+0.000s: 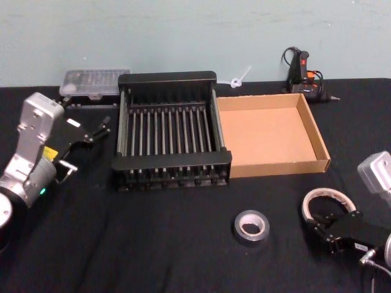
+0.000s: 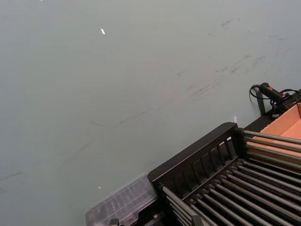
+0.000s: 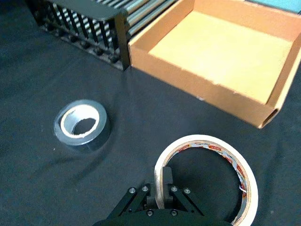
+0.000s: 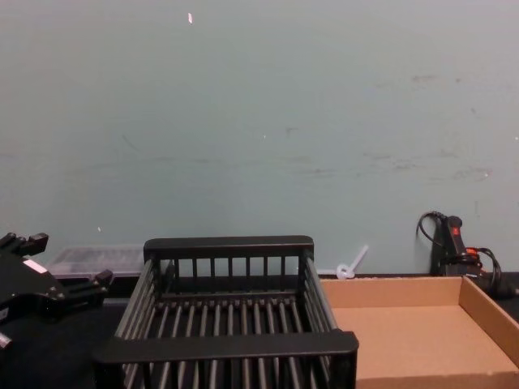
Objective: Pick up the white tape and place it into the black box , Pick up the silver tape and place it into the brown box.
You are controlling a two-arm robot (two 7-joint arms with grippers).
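Observation:
The white tape lies flat on the black cloth at the front right. My right gripper is shut on its near wall, one finger inside the ring and one outside; in the right wrist view the right gripper pinches the white tape. The silver tape lies flat to its left, untouched. Behind stand the black box and, right of it, the brown box. My left gripper hovers open left of the black box.
A clear plastic case sits left of the black box at the back left. A black glue gun with its cable stands behind the brown box. Bare black cloth lies in front of both boxes.

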